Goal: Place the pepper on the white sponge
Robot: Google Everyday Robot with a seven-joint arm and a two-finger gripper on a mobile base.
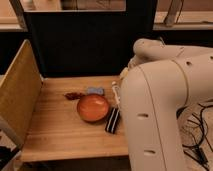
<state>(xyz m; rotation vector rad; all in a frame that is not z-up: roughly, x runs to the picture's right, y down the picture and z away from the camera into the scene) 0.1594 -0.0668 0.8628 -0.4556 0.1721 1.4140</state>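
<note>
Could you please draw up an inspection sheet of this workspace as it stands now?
Surface: light wooden tabletop, things grouped right of centre.
Job's things: small dark red wrinkled pepper lies on the wood just left of the pale rectangular sponge, not on it.
Clutter: round orange bowl; black striped object and a separate white object.
Grippers: the gripper is mostly hidden; the white robot arm fills the right side.
Cables: dark cables low at right.
Surroundings: yellowish side panel left, dark back panel.
</note>
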